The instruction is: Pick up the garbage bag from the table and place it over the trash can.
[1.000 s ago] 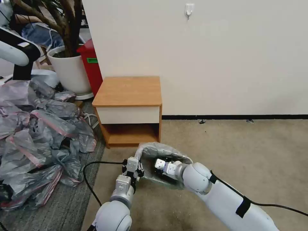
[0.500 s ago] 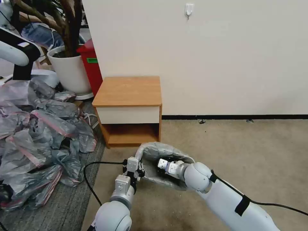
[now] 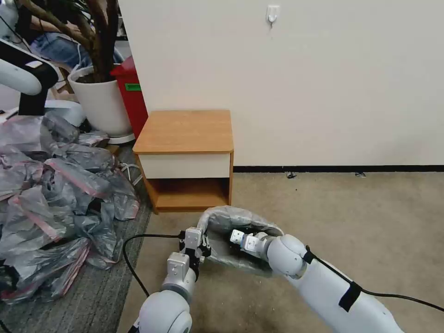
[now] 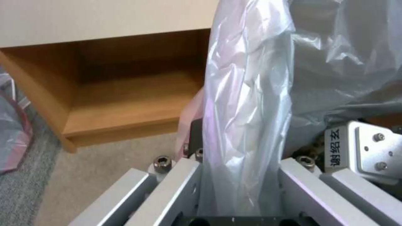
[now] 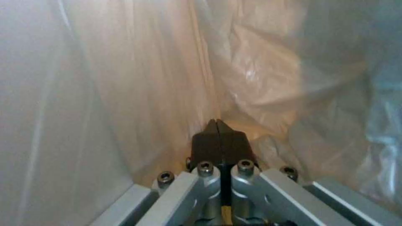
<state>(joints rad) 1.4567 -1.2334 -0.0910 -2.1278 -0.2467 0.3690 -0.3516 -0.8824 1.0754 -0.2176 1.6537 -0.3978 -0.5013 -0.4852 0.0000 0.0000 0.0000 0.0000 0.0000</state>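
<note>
Below the nightstand's (image 3: 185, 132) shelf gap, garbage bag (image 3: 231, 217) already draped over trash can (bin itself hidden). Left gripper (image 3: 196, 240) fingers pinched the rim; right gripper (image 5: 216, 131), fingers shut on nothing, pushed inside. Surface bare; seating remained.

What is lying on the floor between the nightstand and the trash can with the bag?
Nothing: in the head view only bare carpet shows between the table and the garbage bag draped over the trash can.
</note>
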